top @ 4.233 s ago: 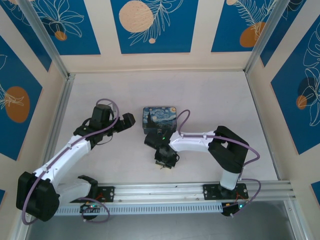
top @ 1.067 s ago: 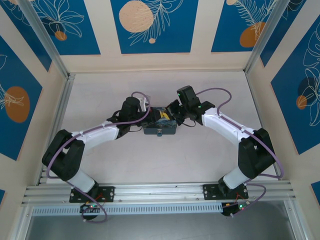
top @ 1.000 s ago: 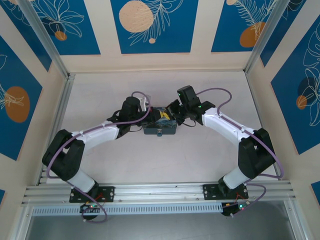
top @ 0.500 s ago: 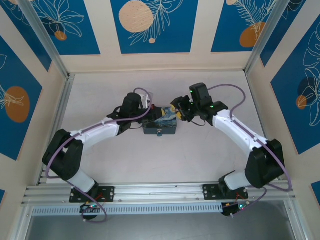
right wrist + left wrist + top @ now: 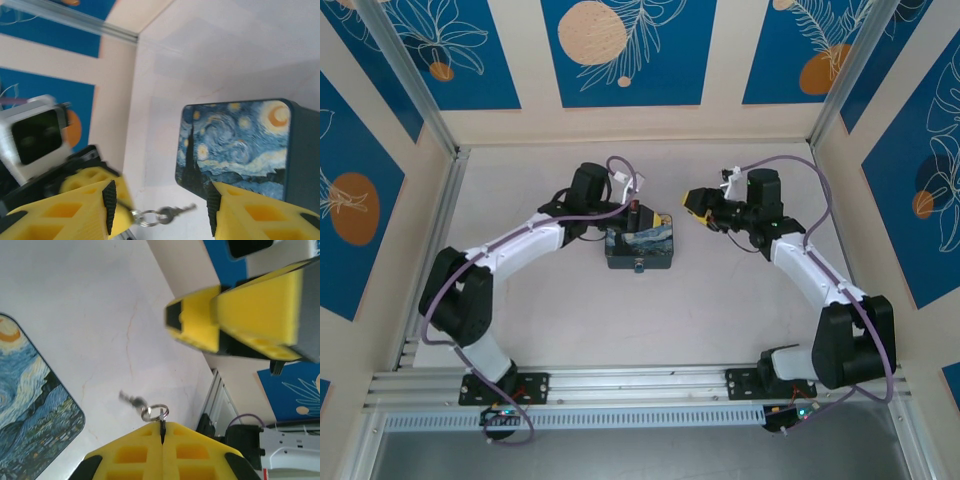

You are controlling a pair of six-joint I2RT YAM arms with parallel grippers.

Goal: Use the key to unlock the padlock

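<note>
One key [image 5: 142, 406] | thin, silvery, small ring, blade blurred | just beside tin [image 5: 30, 405] | blade points out from fingertips, tinward | left gripper [image 5: 161, 426] pinches ring | right gripper [image 5: 161, 201] spread wide, empty

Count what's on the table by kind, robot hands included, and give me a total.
Yellow-fingered robot hands: 2 (left hand, right hand)
Rectangular blue starry-night tin box: 1
Thin silvery metal key on a small ring, pinched in the left hand: 1
Tiny dark metal padlock on the tin's front: 1
Total: 5
</note>
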